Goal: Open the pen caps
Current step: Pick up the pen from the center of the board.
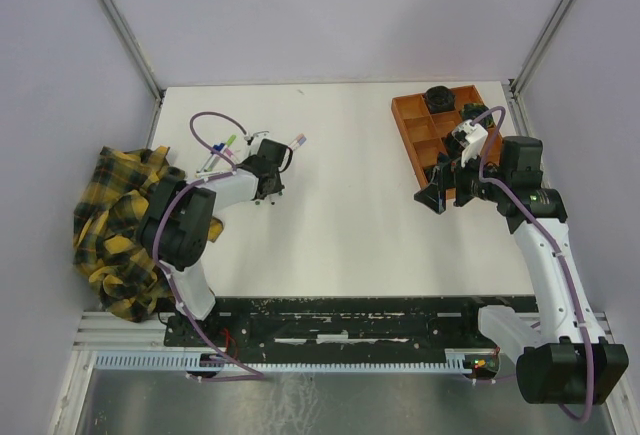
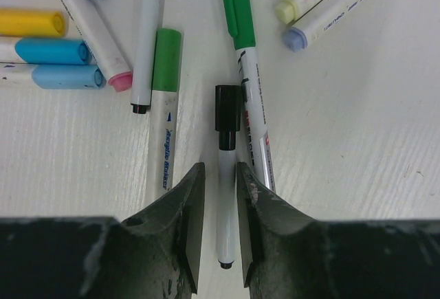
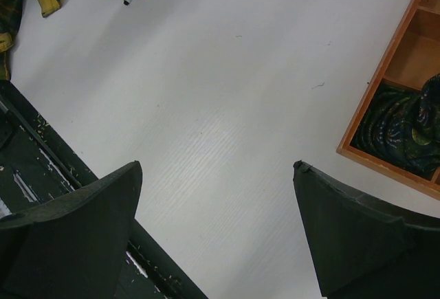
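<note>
Left wrist view: our left gripper (image 2: 220, 172) straddles a white pen barrel (image 2: 227, 234), jaws close on both sides, though we cannot tell whether they pinch. Its black cap (image 2: 227, 106) lies just ahead, towards the table's (image 1: 340, 245) far left corner. We straddle the barrel squarely, leaving the cap clear for the wide-open right gripper (image 3: 216, 203)

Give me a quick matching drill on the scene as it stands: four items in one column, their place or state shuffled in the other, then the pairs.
Column one
1. black-capped pen
2. right end effector
3. orange tray
4. plaid cloth

Column two
A. bunched at the left edge of the table
B. spread wide open above bare table
C. lying between the fingers of the left end effector
D. at the table's far right corner

Pairs: 1-C, 2-B, 3-D, 4-A.
</note>
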### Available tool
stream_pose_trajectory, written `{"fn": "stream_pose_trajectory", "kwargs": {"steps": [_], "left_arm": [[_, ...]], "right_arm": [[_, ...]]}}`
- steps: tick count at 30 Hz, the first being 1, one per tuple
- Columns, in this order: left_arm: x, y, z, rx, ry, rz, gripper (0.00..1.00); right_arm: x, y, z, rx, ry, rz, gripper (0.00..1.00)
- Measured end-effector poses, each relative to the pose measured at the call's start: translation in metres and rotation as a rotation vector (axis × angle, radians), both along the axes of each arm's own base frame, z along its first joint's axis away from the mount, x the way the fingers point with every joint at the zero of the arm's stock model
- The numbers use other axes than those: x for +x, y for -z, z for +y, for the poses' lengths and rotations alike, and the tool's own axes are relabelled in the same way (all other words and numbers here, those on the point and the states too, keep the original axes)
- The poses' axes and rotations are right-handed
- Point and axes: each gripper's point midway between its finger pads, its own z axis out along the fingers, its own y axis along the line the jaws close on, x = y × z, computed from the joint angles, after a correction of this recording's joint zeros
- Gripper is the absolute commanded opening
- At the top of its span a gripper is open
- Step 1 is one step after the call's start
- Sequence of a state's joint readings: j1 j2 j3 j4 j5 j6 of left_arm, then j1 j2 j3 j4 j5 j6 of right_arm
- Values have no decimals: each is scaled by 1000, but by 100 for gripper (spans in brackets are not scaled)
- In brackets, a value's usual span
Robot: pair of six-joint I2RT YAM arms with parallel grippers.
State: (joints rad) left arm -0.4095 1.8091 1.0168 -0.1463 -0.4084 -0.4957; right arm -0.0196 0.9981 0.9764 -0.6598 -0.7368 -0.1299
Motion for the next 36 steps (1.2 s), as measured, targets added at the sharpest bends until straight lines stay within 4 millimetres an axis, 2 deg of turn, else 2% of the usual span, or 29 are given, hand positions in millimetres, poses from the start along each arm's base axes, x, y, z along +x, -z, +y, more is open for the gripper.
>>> {"fn": "stream_pose_trajectory", "kwargs": {"steps": [17,26,32,36], "left_arm": [[2,1,2,21,8,23,25],[2,1,3,27,7,24,4],[1,0,3,27,7,23,3],[-11,-4,8,26,7,23,3]], "right_arm": [[-1,-3,1,2,-3,-10,99],[-2,-3,1,5,-6,-11,99],[-2,-6,4,24,-21,-17,99],[-4,-10,9,54,-39,-14,99]]}}
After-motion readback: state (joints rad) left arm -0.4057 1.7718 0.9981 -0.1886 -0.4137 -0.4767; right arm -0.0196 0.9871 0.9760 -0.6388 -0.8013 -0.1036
